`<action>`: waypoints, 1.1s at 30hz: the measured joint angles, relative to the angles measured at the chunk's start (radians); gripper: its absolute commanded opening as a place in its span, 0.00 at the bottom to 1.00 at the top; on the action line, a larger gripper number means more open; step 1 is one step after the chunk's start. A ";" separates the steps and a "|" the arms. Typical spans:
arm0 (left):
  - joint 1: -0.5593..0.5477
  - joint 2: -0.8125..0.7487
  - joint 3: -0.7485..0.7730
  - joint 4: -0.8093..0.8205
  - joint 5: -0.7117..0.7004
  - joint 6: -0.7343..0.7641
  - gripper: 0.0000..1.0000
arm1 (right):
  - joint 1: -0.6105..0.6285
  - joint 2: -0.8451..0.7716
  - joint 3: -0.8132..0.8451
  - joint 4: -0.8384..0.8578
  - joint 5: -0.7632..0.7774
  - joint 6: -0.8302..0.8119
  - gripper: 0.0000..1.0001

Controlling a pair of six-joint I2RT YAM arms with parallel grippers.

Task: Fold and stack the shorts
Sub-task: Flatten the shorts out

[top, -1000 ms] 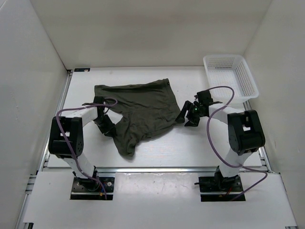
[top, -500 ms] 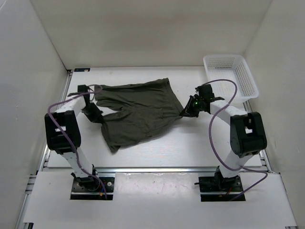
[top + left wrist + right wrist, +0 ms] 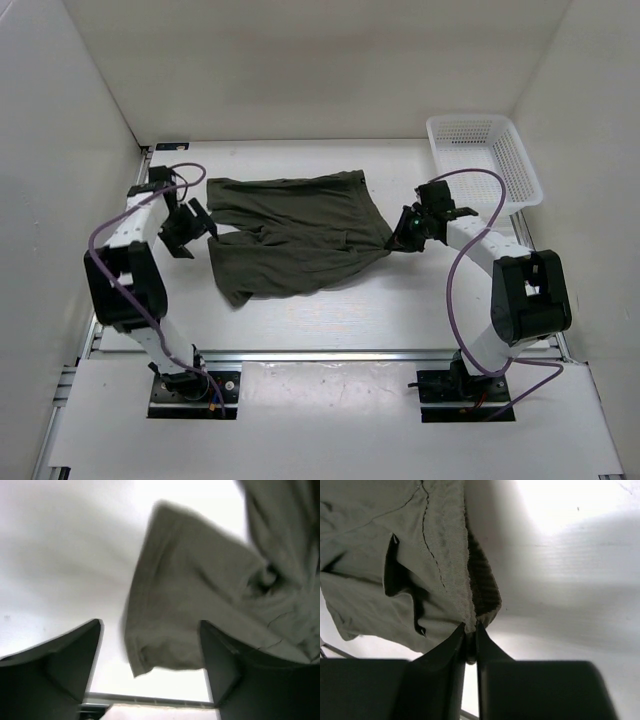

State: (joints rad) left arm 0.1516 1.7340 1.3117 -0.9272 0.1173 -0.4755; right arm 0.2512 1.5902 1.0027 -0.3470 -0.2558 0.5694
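Observation:
The dark olive shorts lie spread across the middle of the table, one leg hem pointing toward the near left. My left gripper hovers at their left edge, jaws wide apart. In the left wrist view a loose leg hem of the shorts hangs in front of the left gripper, touching neither finger. My right gripper is at the shorts' right edge. In the right wrist view it is shut on the ribbed waistband of the shorts, cloth pinched between the tips.
A white mesh basket stands at the back right corner. White walls close in the table on three sides. An aluminium rail runs along the near edge by the arm bases.
The left gripper dragged the shorts' leg to the left, then opened and let it go. The right gripper closed on the waistband and moved slightly right.

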 measured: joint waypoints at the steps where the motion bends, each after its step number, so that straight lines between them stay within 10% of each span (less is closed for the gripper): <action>1: -0.006 -0.041 -0.034 -0.002 -0.001 -0.003 0.78 | 0.001 0.000 -0.002 -0.005 0.005 0.001 0.25; 12: -0.225 -0.326 -0.386 -0.027 0.095 -0.128 0.81 | 0.005 0.000 -0.029 -0.011 0.032 0.006 0.67; 20: -0.229 -0.250 -0.451 0.064 0.100 -0.231 0.71 | 0.005 -0.002 -0.095 0.008 0.002 0.049 0.71; 22: -0.233 -0.217 -0.458 0.079 0.099 -0.246 0.63 | 0.005 -0.002 -0.119 0.025 -0.011 0.069 0.67; 26: -0.249 -0.152 -0.460 0.114 0.087 -0.274 0.10 | 0.005 -0.002 -0.145 0.059 -0.024 0.108 0.53; 31: -0.253 -0.122 -0.447 0.121 0.087 -0.279 0.10 | 0.005 0.010 -0.147 0.121 -0.010 0.136 0.00; 33: -0.251 -0.126 -0.443 0.121 0.081 -0.279 0.10 | 0.005 0.029 -0.134 0.119 -0.007 0.135 0.00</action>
State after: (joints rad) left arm -0.0990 1.6081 0.8692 -0.8066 0.1986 -0.7544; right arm 0.2565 1.6196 0.8692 -0.2276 -0.2630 0.7048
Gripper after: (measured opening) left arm 0.131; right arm 0.036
